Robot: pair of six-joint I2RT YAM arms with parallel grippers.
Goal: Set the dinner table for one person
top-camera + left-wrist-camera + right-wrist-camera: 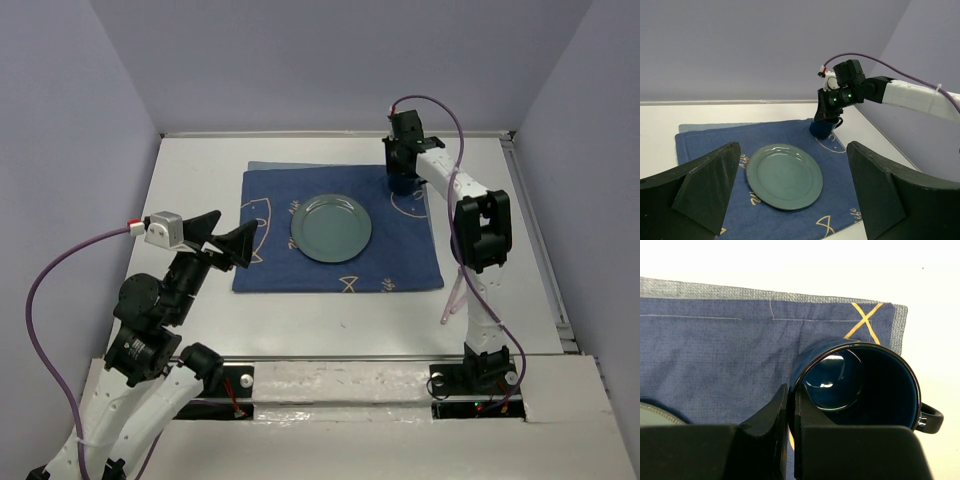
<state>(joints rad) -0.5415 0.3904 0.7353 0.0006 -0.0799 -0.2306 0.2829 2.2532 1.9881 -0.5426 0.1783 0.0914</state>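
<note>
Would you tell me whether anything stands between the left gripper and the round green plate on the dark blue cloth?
Nothing visible does. Only bare dark blue fish-patterned cloth lies between the open left gripper and the round green plate. The dark blue glazed mug, held in the right gripper, is beyond the plate.

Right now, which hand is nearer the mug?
Right. The right hand is shut on the rim of the mug; the left hand hangs open beside the cloth, across the plate.

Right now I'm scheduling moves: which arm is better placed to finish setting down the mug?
Right. The right pincer is shut on the rim of the mug, on the cloth; the left pincer stands open beyond the plate.
</note>
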